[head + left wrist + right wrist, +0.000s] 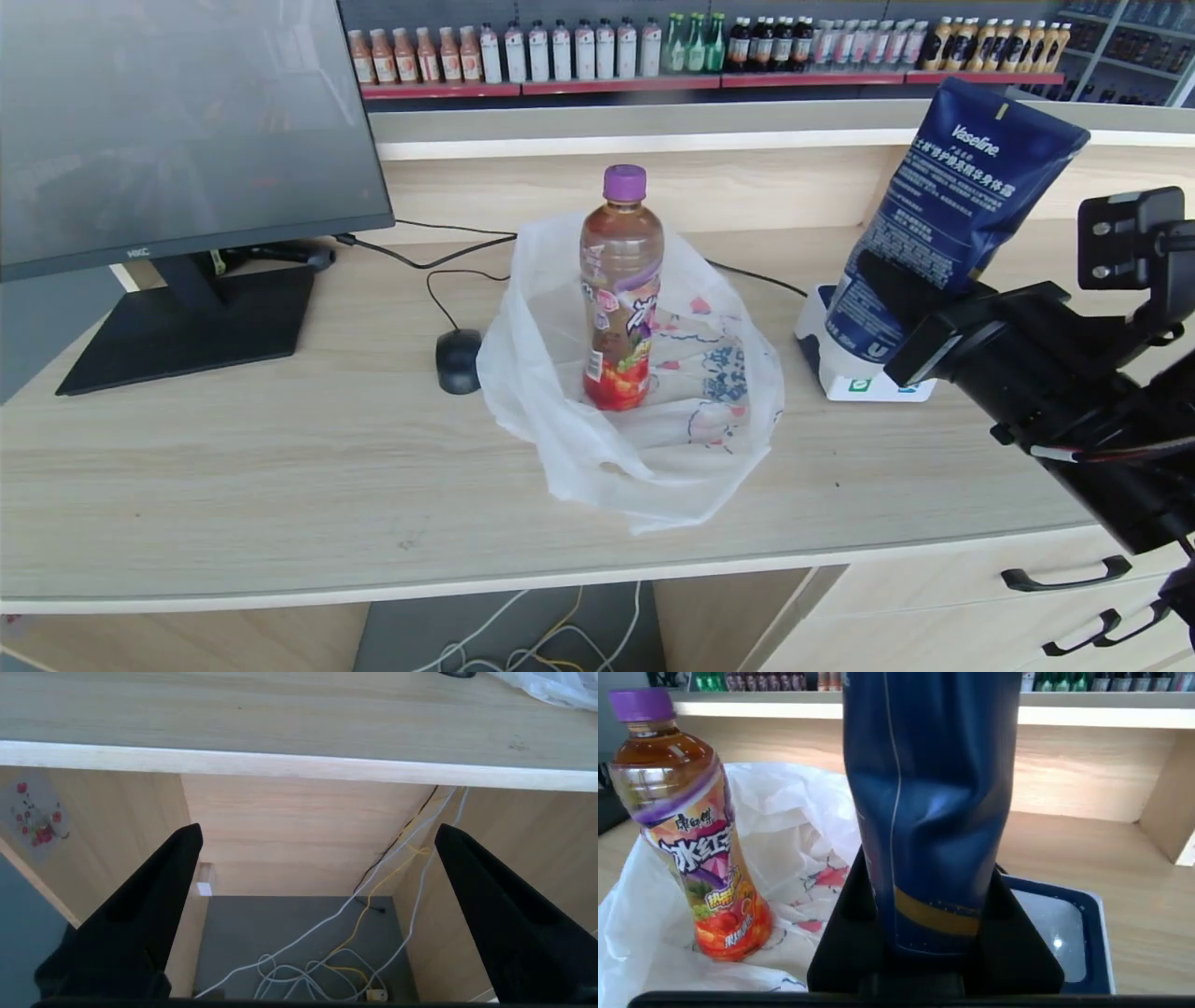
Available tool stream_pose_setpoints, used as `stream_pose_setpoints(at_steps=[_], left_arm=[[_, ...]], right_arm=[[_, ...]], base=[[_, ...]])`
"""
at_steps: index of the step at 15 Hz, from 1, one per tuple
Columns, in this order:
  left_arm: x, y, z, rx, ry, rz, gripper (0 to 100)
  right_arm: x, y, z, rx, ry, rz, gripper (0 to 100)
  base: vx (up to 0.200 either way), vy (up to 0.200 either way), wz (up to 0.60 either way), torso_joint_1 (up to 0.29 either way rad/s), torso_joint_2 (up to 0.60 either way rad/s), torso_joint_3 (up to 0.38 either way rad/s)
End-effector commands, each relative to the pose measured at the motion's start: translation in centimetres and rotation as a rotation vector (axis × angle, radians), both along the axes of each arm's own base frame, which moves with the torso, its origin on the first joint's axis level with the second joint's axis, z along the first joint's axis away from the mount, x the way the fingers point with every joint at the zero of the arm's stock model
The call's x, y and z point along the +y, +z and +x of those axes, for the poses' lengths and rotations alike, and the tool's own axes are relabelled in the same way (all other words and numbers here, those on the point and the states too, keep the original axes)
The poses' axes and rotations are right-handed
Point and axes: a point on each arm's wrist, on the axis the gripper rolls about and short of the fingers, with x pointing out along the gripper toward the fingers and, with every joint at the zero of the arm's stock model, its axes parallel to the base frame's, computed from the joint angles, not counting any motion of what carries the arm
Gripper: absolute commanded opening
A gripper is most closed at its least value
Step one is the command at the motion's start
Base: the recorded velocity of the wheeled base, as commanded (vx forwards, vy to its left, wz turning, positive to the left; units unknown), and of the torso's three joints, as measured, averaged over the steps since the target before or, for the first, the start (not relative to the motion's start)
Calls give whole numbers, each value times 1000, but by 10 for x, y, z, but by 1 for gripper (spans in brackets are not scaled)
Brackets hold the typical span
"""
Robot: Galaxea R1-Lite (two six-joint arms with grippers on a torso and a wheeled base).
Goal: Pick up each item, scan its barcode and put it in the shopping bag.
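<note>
Blue white-lettered pouch (952, 196) sits clamped in right claw (924, 924) near scanner (845, 378); left claw (318, 835) gapes empty.

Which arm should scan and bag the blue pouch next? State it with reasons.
Right. The right gripper is shut on the blue pouch by the scanner, beside the shopping bag. The left gripper hangs open below the counter edge, holding nothing.

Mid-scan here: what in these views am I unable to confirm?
- Barcode on the blue pouch: absent from the faces shown in head and right wrist views; the right gripper covers its lower end.
- Window of the scanner: head view, mostly behind pouch and gripper.
- Base of the bottle: folds of the shopping bag blur whether it stands inside or on top, both views.
</note>
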Motion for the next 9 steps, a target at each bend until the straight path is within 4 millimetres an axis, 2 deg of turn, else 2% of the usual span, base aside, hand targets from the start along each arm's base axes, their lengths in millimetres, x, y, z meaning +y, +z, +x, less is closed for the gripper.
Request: stream_pose_setpoints(at_steps=[1, 4, 6, 9], left_arm=[[0, 0, 0, 2, 2, 0, 100], [0, 0, 0, 0, -1, 0, 100], [0, 0, 0, 2, -1, 0, 100], [0, 0, 0, 0, -1, 0, 100]], right_arm=[[0, -1, 0, -1, 12, -7, 0], [4, -4, 4, 2, 50, -27, 0], [7, -15, 6, 34, 67, -56, 0], [20, -20, 7, 40, 113, -67, 0]], base=[[0, 0, 0, 0, 0, 0], [0, 0, 0, 0, 0, 0], [0, 0, 0, 0, 0, 0], [0, 0, 0, 0, 0, 0]])
